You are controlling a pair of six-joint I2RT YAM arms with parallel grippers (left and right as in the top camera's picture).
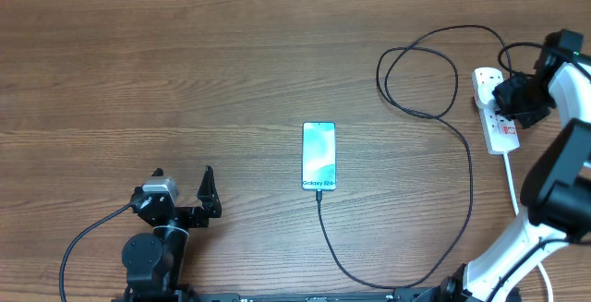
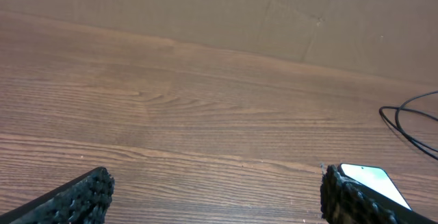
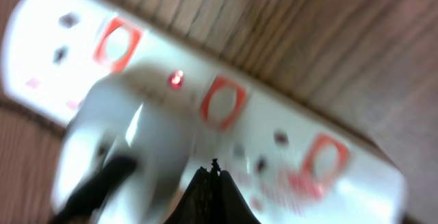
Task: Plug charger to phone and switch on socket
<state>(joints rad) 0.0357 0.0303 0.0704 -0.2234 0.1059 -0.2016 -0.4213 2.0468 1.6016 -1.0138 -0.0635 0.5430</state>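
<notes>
The phone (image 1: 319, 156) lies mid-table with its light blue screen up; its corner also shows in the left wrist view (image 2: 373, 181). The black charger cable (image 1: 462, 154) runs from the phone's near end, loops right and back to the white socket strip (image 1: 494, 117) at the far right. In the right wrist view an adapter (image 3: 130, 135) that looks white sits plugged in the socket (image 3: 274, 125), next to a lit red light (image 3: 176, 79). My right gripper (image 3: 214, 172) is shut, its tip just over the strip. My left gripper (image 1: 189, 200) is open and empty at the front left.
The socket's thick white cord (image 1: 512, 187) trails toward the front right beside my right arm. A cardboard wall (image 2: 287, 11) stands along the table's far edge.
</notes>
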